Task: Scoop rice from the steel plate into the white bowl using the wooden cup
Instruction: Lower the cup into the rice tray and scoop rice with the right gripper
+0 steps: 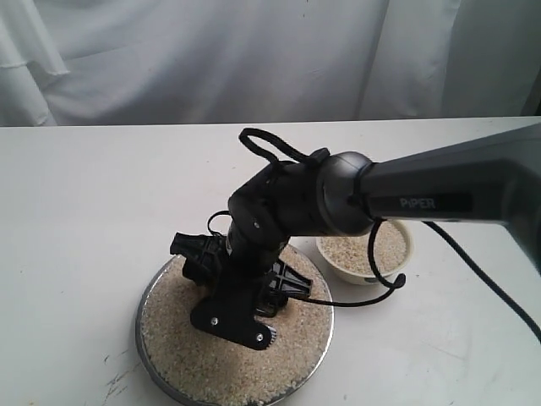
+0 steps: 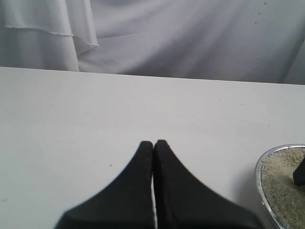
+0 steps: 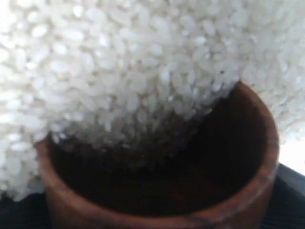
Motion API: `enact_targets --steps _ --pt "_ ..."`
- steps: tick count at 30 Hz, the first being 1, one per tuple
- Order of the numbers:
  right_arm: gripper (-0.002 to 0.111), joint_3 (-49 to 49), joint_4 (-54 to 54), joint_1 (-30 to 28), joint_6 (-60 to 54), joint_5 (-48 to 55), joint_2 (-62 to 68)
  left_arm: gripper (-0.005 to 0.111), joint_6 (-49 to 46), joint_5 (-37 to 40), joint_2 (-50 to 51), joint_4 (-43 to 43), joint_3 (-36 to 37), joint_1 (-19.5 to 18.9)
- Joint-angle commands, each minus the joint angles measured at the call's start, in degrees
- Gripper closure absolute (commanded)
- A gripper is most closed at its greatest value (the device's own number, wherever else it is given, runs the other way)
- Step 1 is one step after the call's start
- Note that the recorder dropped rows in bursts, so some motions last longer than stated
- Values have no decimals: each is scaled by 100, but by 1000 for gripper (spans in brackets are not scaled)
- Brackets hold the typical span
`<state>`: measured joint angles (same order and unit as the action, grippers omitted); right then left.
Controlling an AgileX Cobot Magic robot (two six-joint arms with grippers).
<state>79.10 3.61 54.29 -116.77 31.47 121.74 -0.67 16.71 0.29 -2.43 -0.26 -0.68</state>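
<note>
Rice (image 3: 119, 71) crowds the right wrist view, spilling over the lip of the wooden cup (image 3: 259, 191), whose dark mouth is pushed into the heap. The right pincer (image 1: 194, 254) grasps it, though only dark slivers show at the cup's sides. From across the room the arm hides the cup and part of the white bowl (image 1: 342, 266), which sits just beside the steel plate (image 1: 139, 326) on the table (image 1: 84, 194). The left pincer (image 2: 153, 148) is clenched on nothing.

Tipped wooden cup (image 3: 157, 212) in rice (image 3: 119, 71) on steel plate (image 1: 139, 326).
</note>
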Motion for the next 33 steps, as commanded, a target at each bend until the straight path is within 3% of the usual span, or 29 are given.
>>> enact_targets --steps 1,16,33 --pt "108 82 -819 -109 -441 824 42 107 18 -36 -29 -4 26 9" --pt "108 82 -930 -269 -441 1133 42 107 18 -36 -29 -4 26 9" --pt "108 494 -2065 -592 -441 1691 -29 107 18 -36 -29 -4 26 9"
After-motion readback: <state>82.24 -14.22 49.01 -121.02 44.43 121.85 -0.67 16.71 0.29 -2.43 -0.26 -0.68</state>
